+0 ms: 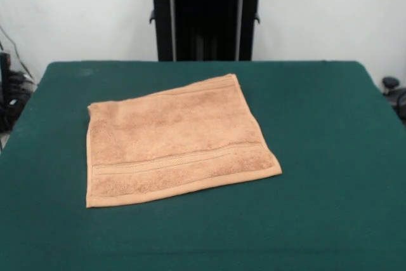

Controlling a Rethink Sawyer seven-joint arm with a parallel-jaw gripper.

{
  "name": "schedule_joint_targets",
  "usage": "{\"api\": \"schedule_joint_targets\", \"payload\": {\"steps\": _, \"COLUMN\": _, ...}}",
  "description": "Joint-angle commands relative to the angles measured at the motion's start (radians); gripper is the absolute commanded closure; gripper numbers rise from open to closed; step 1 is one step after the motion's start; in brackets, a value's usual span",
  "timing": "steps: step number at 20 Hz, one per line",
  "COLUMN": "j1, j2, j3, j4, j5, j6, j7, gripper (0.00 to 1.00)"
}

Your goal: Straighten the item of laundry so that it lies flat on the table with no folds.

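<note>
A light-brown terry towel [174, 141], the item of laundry, lies spread on the dark green table [317, 157], left of centre and turned a little askew. A woven band stripe runs along its near edge, and another faint one shows near its far edge. Its surface looks flat, with all corners lying out on the felt. The gripper does not show in this view.
Cables and dark gear hang off the table's left edge [13, 103], and a small black object [392, 87] sits past the right edge. Green felt surrounds the towel on every side, widest at the right and front.
</note>
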Motion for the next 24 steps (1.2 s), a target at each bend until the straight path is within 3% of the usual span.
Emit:
{"api": "schedule_joint_targets", "payload": {"steps": 1, "j1": -0.102, "j2": -0.037, "j3": 0.15, "j4": 0.077, "j5": 0.016, "j6": 0.067, "j7": -0.243, "gripper": 1.0}}
{"api": "schedule_joint_targets", "payload": {"steps": 12, "j1": -0.172, "j2": -0.046, "j3": 0.248, "j4": 0.112, "j5": -0.045, "j6": -0.002, "j7": -0.244, "gripper": 1.0}}
{"api": "schedule_joint_targets", "payload": {"steps": 24, "j1": -0.15, "j2": -0.034, "j3": 0.216, "j4": 0.061, "j5": -0.057, "j6": 0.072, "j7": -0.199, "gripper": 1.0}}
